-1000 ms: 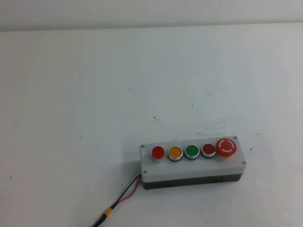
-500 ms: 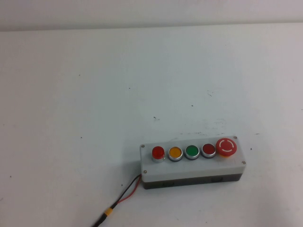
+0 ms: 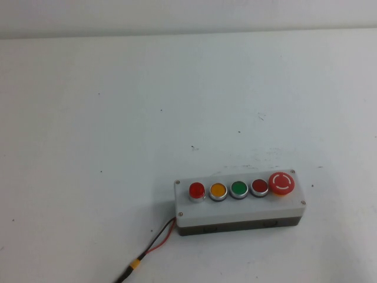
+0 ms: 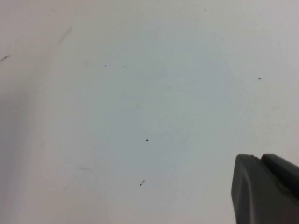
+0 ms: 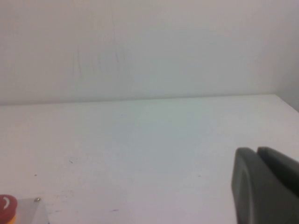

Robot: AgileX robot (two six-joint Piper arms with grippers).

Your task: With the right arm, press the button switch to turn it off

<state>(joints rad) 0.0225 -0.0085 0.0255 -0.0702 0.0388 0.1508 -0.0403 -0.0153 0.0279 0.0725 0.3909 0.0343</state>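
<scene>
The button switch point(image 3: 197, 190) is the small bright-red button with a silver ring at the left end of the grey box point(image 3: 247, 210), near the table's front edge. Neither arm shows in the high view. In the right wrist view my right gripper point(image 5: 256, 150) is shut and empty. It hangs above the bare table, apart from the box, of which only a corner point(image 5: 36, 213) shows. In the left wrist view my left gripper point(image 4: 259, 157) is shut and empty over bare table.
On the box, to the right of the switch, sit an orange button point(image 3: 218, 190), a green button point(image 3: 238, 188), a maroon button point(image 3: 259, 187) and a big red mushroom button point(image 3: 281, 183). The mushroom button also shows in the right wrist view point(image 5: 5, 206). Red and black wires point(image 3: 154, 244) run from the box's left end to the front edge.
</scene>
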